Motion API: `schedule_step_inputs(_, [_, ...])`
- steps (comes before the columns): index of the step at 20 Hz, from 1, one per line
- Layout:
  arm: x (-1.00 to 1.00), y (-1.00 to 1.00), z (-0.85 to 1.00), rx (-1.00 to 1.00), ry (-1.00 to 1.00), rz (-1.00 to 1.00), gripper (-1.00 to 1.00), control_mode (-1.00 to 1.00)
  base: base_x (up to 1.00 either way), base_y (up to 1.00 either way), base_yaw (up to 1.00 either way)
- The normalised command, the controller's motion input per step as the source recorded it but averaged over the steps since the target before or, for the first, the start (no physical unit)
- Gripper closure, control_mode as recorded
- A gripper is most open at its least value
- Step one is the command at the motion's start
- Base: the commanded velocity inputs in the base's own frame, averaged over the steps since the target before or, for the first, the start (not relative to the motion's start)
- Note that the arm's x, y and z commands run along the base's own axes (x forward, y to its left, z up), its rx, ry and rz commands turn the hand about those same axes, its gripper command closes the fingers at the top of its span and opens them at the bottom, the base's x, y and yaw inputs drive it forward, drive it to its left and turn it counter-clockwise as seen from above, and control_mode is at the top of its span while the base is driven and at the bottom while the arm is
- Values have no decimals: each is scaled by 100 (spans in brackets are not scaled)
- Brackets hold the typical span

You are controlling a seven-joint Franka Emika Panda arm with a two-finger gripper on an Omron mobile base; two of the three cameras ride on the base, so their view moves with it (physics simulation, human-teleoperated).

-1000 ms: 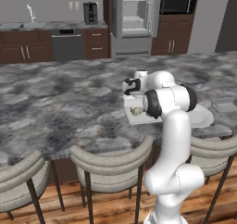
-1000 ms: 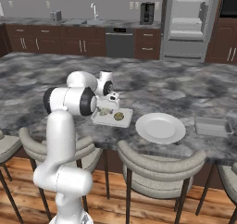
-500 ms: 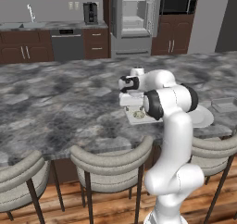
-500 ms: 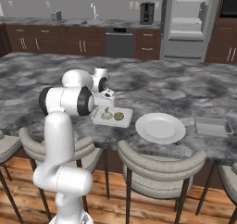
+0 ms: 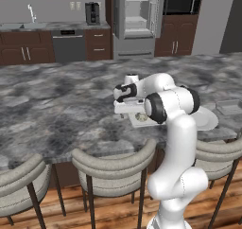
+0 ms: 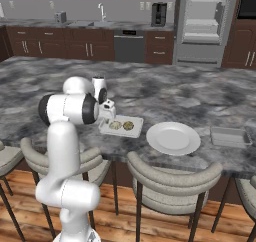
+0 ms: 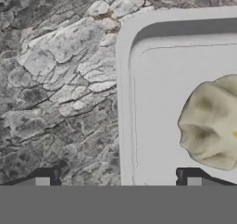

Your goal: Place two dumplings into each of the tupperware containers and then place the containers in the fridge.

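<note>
My claw shows to the left of my forearm in the left base view, and in the hand view just the two dark fingertips (image 7: 44, 178) poke up at the bottom edge. They stand wide apart, one over the grey marbled worktop (image 7: 55, 89) and one over the near container (image 7: 152, 93), and nothing is between them: the claw is open and holds nothing.

In the hand view the near container is cut off at the right and bottom, so I see just one rounded corner of its whitish rim and part of its floor. One pale dumpling (image 7: 213, 123) lies on that floor, itself cropped by the right edge.

The right base view shows that container whole, just beside my claw at the worktop's near edge, with two dumplings (image 6: 121, 125) lying side by side in it. A round white plate (image 6: 173, 137) sits near it, and a second tupperware container (image 6: 229, 136) lies further along; I cannot tell what is in it.

The fridge (image 6: 202, 21) stands open across the kitchen, its shelves too small to read
</note>
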Motion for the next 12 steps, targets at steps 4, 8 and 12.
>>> schedule_step_inputs(4, [3, 1, -44, -1, -2, 0, -100, -100, 0, 0, 0])
schedule_step_inputs(8, [0, 7, -15, 0, 0, 0, -100, -100, 0, 0, 0])
schedule_step_inputs(12, [0, 3, 0, 0, 0, 0, -100, -100, 0, 0, 0])
